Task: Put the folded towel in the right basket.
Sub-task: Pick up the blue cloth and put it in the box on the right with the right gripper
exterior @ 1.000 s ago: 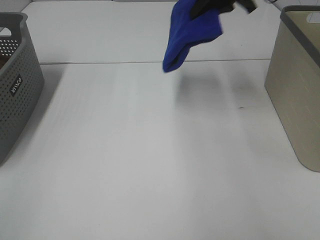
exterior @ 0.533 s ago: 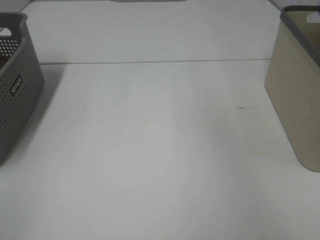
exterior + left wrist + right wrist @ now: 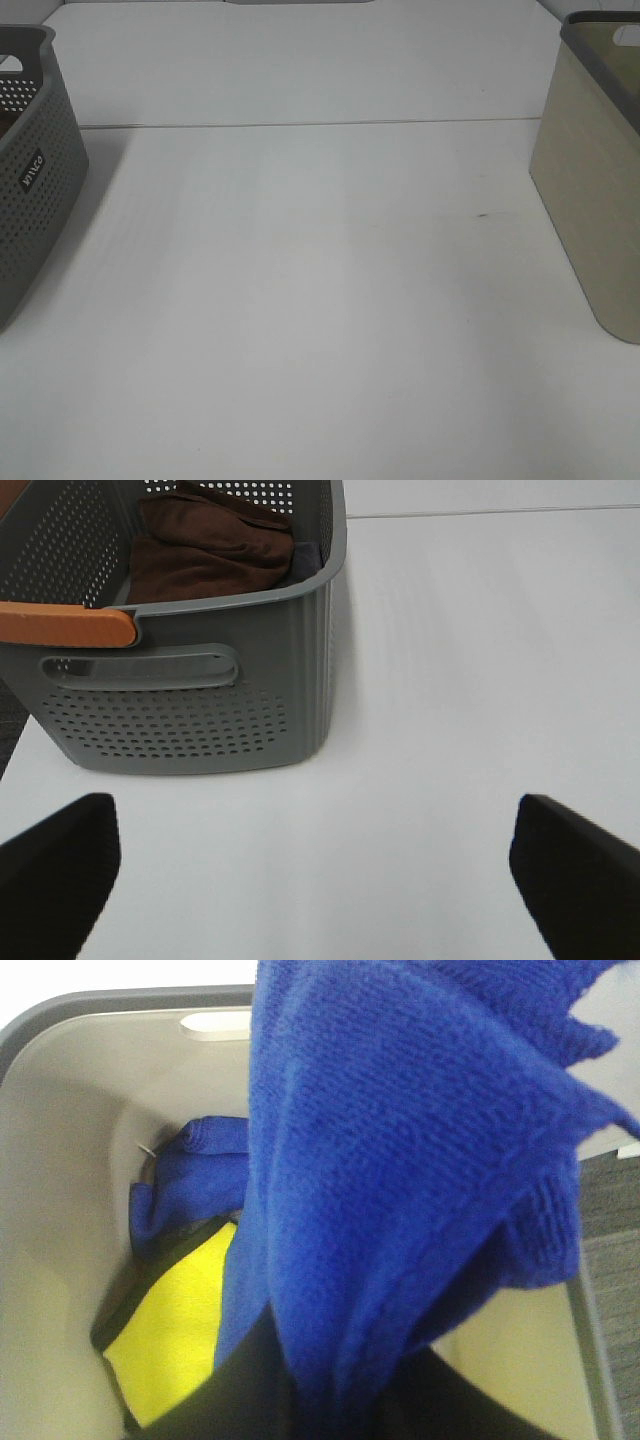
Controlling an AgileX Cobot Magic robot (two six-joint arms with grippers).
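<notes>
Our right hand (image 3: 255, 1385) is clenched on the blue towel (image 3: 400, 1160), which hangs from it in loose folds right over the mouth of the right basket (image 3: 60, 1210). The towel is in the air, not yet inside. Below it in the basket lie a yellow cloth (image 3: 170, 1350) and another blue cloth (image 3: 185, 1175) against the far wall.

As we judge it, the step in hand is the drop. To do it well we should centre the hanging end over the yellow cloth, lower until the tail is below the rim, and only then let go, so that no corner drapes over the edge and the fold does not fall open.

Our left hand (image 3: 318, 875) is released, its two fingers spread wide, and hovers over the surface (image 3: 320, 300) near the grey basket (image 3: 200, 710), which holds a brown towel (image 3: 205, 545).

Much is hidden. The towel covers most of the right hand, so we see only a dark shape beneath it and cannot make out the fingertips. The high camera shows neither arm nor the towel, and both baskets are cut off at its edges.
</notes>
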